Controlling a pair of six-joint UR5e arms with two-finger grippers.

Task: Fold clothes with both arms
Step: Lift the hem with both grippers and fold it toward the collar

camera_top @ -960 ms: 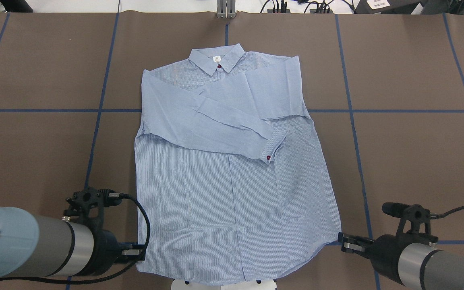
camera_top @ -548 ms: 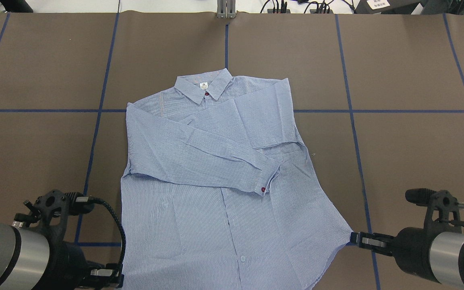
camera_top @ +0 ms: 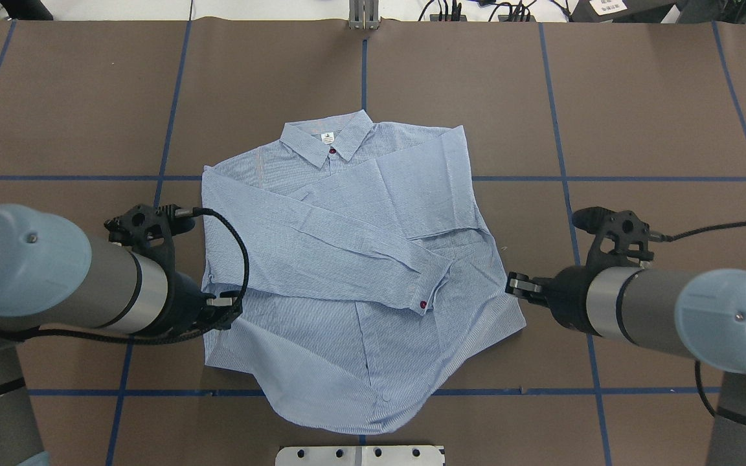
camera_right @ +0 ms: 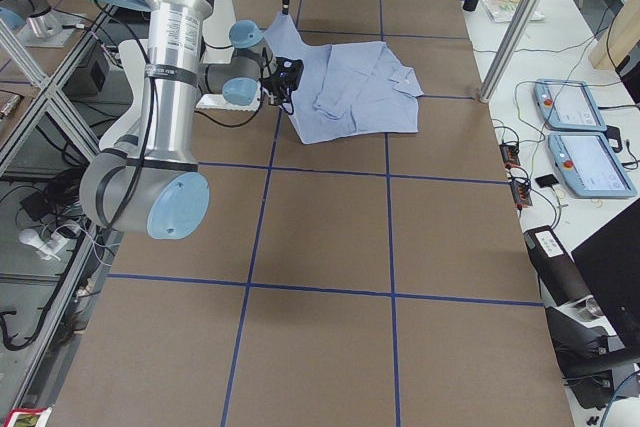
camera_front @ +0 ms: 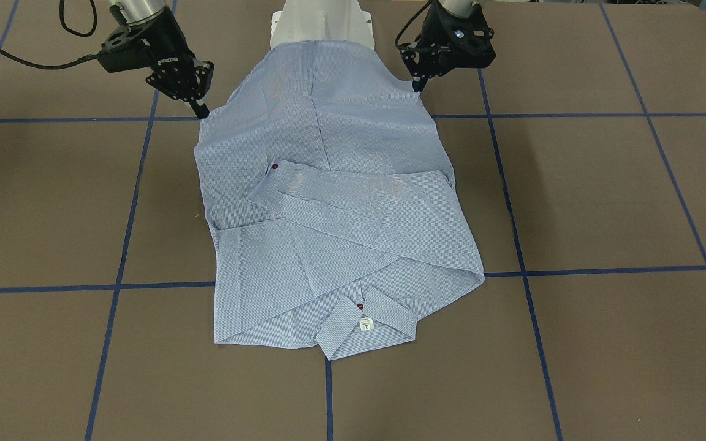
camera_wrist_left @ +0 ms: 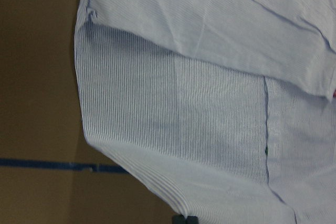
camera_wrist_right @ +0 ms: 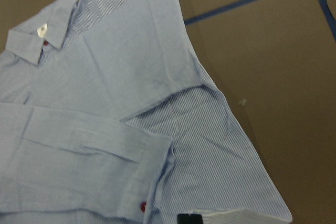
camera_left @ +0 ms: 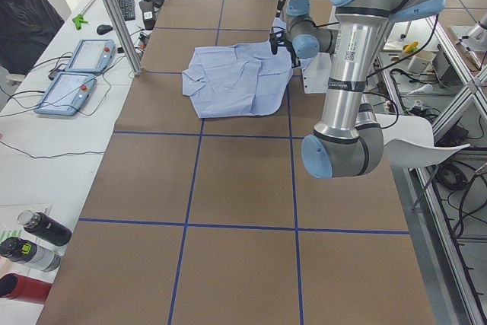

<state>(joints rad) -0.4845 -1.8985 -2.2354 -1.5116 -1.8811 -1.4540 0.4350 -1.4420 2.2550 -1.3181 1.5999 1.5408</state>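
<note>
Left gripper (camera_top: 225, 309), black two-finger, jaws pressed together on the side edge of the light blue-and-white finely striped long-sleeved button-up shirt (camera_top: 347, 259), low on the robot's-left side. The left wrist view shows striped cloth running right down to a dark fingertip at the frame bottom. Right gripper (camera_top: 514, 285), same black type, is pinching the opposite side edge of the shirt near the hem corner. In the right wrist view the white hem edge meets the fingertip. Both grippers are raised well above the table, pointing mostly down, across the shirt from each other. Left arm (camera_top: 88, 285) and right arm (camera_top: 638, 304) are silver-grey tubes with light blue joint caps, and a black cable (camera_top: 241, 246) loops by the left wrist. The shirt lies front up, about midway between the table's two ends and toward the robot-side edge. Its collar (camera_top: 327, 139) points to the far edge, with the small white neck label (camera_top: 327, 136) showing. Both sleeves are folded across the chest, the upper one running diagonally to a cuff with a dark red button (camera_top: 423, 304). The lower part between the grippers is slack and rumpled, the hem curving toward the white pedestal base plate (camera_top: 360, 455). The brown tabletop (camera_top: 638, 97) carries a blue tape grid.
</note>
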